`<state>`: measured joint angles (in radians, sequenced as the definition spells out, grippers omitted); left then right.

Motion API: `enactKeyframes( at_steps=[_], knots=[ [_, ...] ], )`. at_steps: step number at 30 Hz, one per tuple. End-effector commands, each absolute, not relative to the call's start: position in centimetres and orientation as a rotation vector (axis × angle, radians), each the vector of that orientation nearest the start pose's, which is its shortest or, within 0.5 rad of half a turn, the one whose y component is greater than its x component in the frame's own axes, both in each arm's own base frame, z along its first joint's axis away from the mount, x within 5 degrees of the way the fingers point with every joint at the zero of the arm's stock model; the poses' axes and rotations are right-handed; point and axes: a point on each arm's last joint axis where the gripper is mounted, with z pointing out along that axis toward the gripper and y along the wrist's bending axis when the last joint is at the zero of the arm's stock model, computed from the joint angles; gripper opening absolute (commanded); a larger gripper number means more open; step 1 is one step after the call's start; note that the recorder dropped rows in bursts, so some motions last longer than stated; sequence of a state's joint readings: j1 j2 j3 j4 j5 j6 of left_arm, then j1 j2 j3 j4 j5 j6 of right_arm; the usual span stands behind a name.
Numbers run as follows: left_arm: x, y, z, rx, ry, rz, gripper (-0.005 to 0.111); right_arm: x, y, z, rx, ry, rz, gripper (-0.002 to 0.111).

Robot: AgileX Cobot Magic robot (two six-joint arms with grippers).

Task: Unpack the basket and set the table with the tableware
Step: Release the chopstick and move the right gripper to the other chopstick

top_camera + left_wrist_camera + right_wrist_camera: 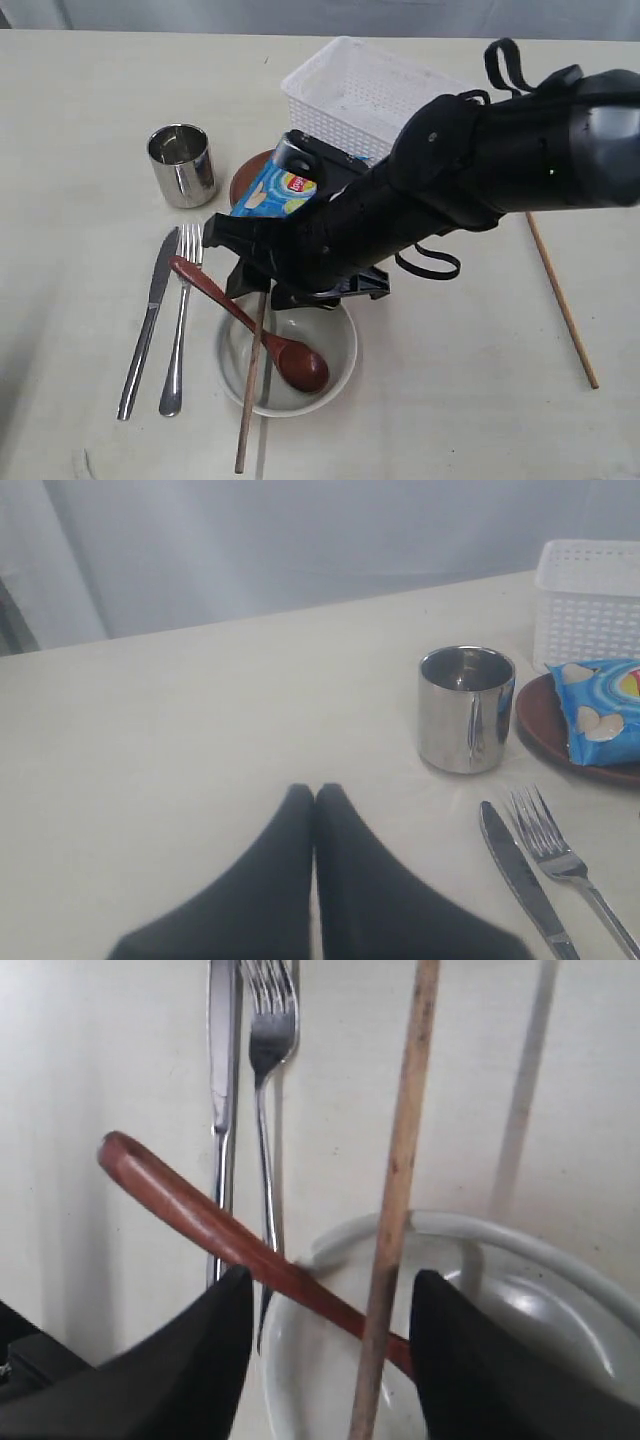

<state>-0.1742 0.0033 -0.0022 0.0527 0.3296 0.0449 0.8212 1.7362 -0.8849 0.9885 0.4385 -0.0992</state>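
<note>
R pincer (332, 1280) wide, straddling chopstick (250, 390) w/o gripping. Stick lies across bowl (345, 345) rim, lower centre of exterior view. Light, stiff, prob. rolls (thin wood), so pinch mid-shaft. L pincer (315, 798) closed, empty, over tabletop (200, 710).

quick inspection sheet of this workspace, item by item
surface: table, pale, no spills seen
job's things: basket at back; cup, knife, fork laid out; spoon and one chopstick resting on bowl; second chopstick apart; plate under bag
clutter: chip bag on plate
grippers: left gripper shut, empty; right gripper open, astride chopstick over bowl
cables: black loops on right arm
surroundings: pale backdrop
</note>
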Motion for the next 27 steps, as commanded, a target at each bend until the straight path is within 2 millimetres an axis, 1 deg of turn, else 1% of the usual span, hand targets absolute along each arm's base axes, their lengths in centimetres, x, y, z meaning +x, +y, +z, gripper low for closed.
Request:
enactKeyframes(
  at_steps=[1,3,6,9,12,15,16,18,21,22,24,27],
  knots=[
    [5.3,-0.8,18.4,0.227,1.791,-0.042,0.0,20.5,26.4,17.7,-0.277,2.86,0.975,0.048],
    [5.3,-0.8,18.4,0.227,1.791,-0.042,0.0,21.1,26.1,18.3,-0.345,2.869,0.966,0.048],
    [5.3,-0.8,18.4,0.227,1.791,-0.042,0.0,22.4,25.0,19.2,-0.445,2.915,0.912,0.048],
    [5.3,-0.8,18.4,0.227,1.791,-0.042,0.0,23.8,23.3,19.9,-0.462,2.975,0.844,0.048],
    [5.3,-0.8,18.4,0.227,1.791,-0.042,0.0,25.2,21.1,20.6,-0.477,3.012,0.751,0.048],
    [5.3,-0.8,18.4,0.227,1.791,-0.042,0.0,26.5,18.1,21.1,-0.447,3.016,0.548,0.048],
    [5.3,-0.8,18.4,0.227,1.791,-0.042,0.0,26.9,17.1,21.2,-0.445,3.017,0.452,0.048],
    [5.3,-0.8,18.4,0.227,1.791,-0.042,0.0,27.7,14.5,21.2,-0.378,3.035,0.239,0.048],
    [5.3,-0.8,18.4,0.227,1.791,-0.042,0.0,28.3,11.1,20.8,-0.266,3.074,-0.037,0.048],
    [5.3,-0.8,18.4,0.227,1.791,-0.042,0.0,28.3,10.1,20.4,-0.235,3.087,-0.091,0.048],
    [5.3,-0.8,18.4,0.227,1.791,-0.042,0.0,28.0,8.3,19.4,-0.184,3.114,-0.157,0.048],
    [5.3,-0.8,18.4,0.227,1.791,-0.042,0.0,27.7,6.3,17.9,-0.122,3.119,-0.18,0.048]
  ],
)
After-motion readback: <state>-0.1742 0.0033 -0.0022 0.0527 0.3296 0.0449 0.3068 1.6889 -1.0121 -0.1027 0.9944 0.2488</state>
